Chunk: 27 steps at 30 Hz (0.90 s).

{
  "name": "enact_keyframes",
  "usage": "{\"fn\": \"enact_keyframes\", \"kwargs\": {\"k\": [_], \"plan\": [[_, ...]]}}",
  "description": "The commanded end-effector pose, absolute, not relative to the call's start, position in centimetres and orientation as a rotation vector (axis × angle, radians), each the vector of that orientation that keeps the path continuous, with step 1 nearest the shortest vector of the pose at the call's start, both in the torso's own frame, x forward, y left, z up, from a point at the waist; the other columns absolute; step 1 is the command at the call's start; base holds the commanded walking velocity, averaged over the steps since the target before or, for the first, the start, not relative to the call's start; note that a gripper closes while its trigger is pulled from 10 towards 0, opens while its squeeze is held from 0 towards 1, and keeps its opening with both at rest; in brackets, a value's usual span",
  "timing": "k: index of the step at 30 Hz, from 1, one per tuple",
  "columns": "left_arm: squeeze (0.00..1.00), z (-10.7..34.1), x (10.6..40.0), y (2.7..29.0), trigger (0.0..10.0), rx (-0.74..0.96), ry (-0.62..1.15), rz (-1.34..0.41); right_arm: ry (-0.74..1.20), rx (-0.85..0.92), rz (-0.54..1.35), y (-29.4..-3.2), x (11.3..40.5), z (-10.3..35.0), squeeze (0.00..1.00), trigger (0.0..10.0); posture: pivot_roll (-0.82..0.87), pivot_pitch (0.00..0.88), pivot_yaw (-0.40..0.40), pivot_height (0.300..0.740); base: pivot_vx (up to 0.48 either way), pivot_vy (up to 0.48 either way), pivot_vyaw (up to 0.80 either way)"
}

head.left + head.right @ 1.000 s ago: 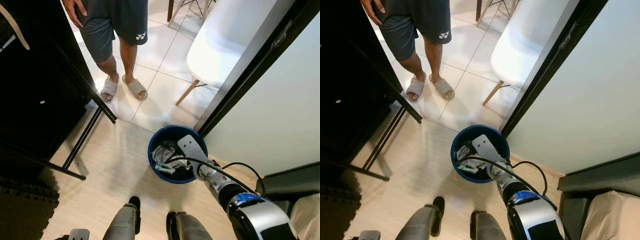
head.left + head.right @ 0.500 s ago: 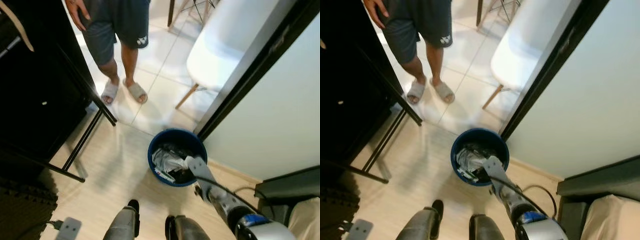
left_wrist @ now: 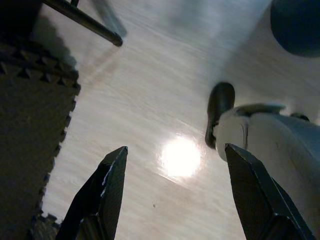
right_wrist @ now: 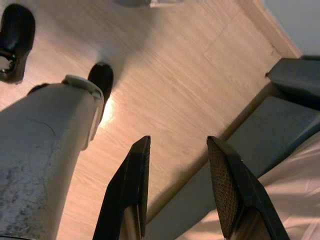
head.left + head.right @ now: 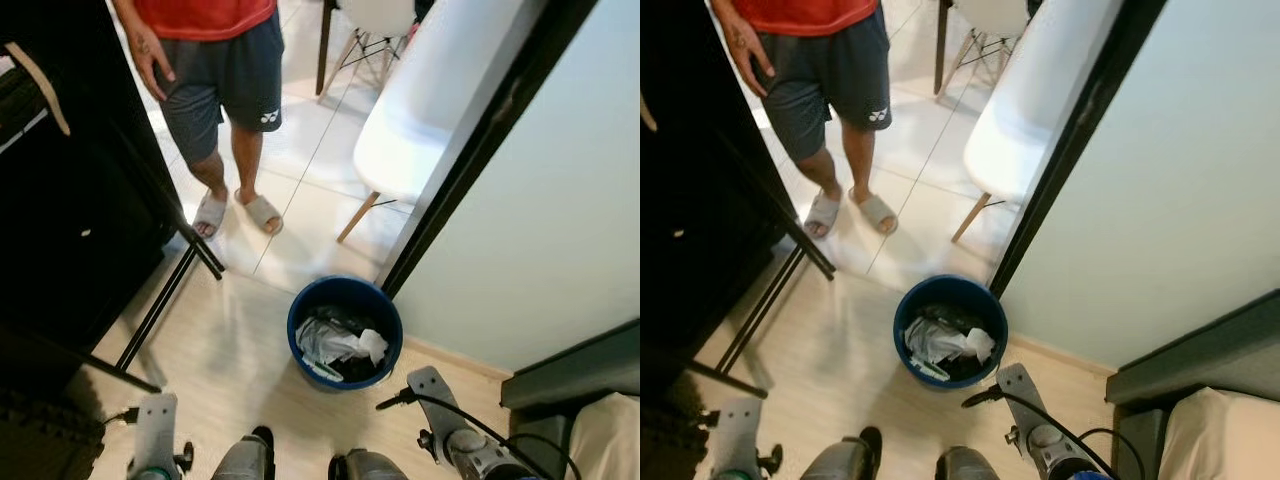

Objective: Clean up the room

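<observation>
Left eye view, bin: one blue wastebasket on the wood floor at about 6 o'clock of the frame centre, just beside the dark door frame. It likely stands there to stay out of the walkway.
Left eye view, contents: crumpled white paper and dark scraps lie inside. This is the task's rubbish, and it already sits in the bin.
Left eye view, person: one person stands at 11 o'clock on the tiled floor, two slippers on, well apart from the bin.
Left eye view, chairs: two white chairs. The near one is at 1 o'clock, the far one at 12 o'clock.
Left eye view, arms: both hang low at the bottom edge.

Right eye view: the same scene, with a dark bed frame at 4 o'clock.

Left wrist view, left gripper: fingers spread wide with nothing between them, aimed at bare floor. The robot's own leg is at 3 o'clock and a dark foam mat at 9 o'clock.

Right wrist view, right gripper: fingers parted and holding nothing, pointing at floor beside the bed frame. Judged from this, its load is dropped and the arm hangs free.
</observation>
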State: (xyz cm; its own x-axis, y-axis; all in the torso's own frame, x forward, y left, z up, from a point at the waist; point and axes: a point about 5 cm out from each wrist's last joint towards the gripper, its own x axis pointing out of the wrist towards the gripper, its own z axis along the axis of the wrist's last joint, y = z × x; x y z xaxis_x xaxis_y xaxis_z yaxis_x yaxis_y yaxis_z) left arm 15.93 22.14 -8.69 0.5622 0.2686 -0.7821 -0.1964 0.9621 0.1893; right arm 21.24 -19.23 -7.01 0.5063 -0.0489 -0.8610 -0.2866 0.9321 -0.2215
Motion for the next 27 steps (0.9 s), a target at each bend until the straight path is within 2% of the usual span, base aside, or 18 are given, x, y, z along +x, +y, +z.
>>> {"fn": "enact_keyframes", "kwargs": {"k": [1, 18, 27], "plan": [[0.0, -9.3, 14.7, 21.8, 10.0, 0.079, 0.995, 0.276, 1.056, -0.359, 0.17, -18.8, 20.6, -7.4, 0.0, 10.0, -0.01, 0.028, 0.018, 0.74, -0.315, 0.0, 0.0], [0.0, -9.7, 13.0, 23.4, 10.0, 0.044, 1.051, 0.332, 1.042, -0.373, 0.193, -18.4, 21.2, -7.2, 0.0, 10.0, 0.01, 0.0, 0.015, 0.74, -0.372, 0.0, 0.0], [0.0, -9.7, 13.1, 22.9, 10.0, 0.032, 1.045, 0.327, 1.036, -0.39, 0.19, -18.4, 21.7, -6.9, 0.0, 10.0, 0.0, 0.008, 0.005, 0.74, -0.284, 0.0, -0.69]]}}
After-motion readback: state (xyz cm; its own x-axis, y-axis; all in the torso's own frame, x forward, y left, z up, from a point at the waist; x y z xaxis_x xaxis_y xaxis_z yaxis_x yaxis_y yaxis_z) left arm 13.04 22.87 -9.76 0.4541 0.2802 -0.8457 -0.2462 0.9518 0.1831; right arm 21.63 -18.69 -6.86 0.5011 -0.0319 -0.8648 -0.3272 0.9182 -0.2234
